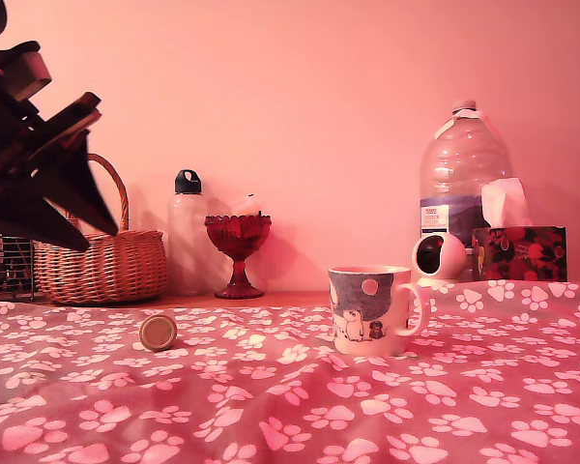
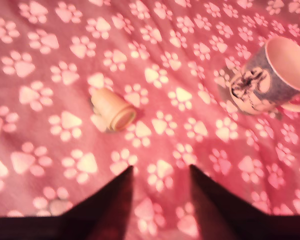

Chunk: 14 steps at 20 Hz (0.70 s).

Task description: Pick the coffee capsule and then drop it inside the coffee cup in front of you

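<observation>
The coffee capsule [image 1: 158, 332] lies on its side on the paw-print cloth, toward the exterior view's left; the wrist view shows the capsule [image 2: 111, 109] as a small tan cone with nothing touching it. The coffee cup [image 1: 371, 309], white with a blue-grey dotted band and small bear figures, stands upright near the middle, handle toward the exterior view's right. In the wrist view the cup [image 2: 271, 75] shows its empty inside. My gripper [image 1: 92, 227] hangs high at the exterior view's left, well above the capsule. Its dark fingers [image 2: 115, 200] stand apart, open and empty.
Along the back stand a wicker basket [image 1: 101, 261], a white bottle with a black cap [image 1: 187, 232], a red glass goblet [image 1: 238, 253], a big water jug [image 1: 461, 184], a small round white device [image 1: 437, 257] and a tissue box [image 1: 518, 251]. The cloth [image 1: 290, 406] is wrinkled.
</observation>
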Each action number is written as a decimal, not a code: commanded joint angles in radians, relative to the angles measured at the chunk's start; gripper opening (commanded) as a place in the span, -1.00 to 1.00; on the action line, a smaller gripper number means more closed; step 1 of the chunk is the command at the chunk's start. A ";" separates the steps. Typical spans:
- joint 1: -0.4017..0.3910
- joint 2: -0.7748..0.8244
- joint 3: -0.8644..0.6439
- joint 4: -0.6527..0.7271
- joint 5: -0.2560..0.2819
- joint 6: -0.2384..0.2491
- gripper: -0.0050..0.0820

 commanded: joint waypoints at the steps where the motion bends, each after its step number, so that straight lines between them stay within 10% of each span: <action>1: -0.012 -0.003 -0.023 0.018 -0.004 -0.005 0.68; 14: -0.055 -0.001 -0.023 0.115 -0.203 -0.032 0.67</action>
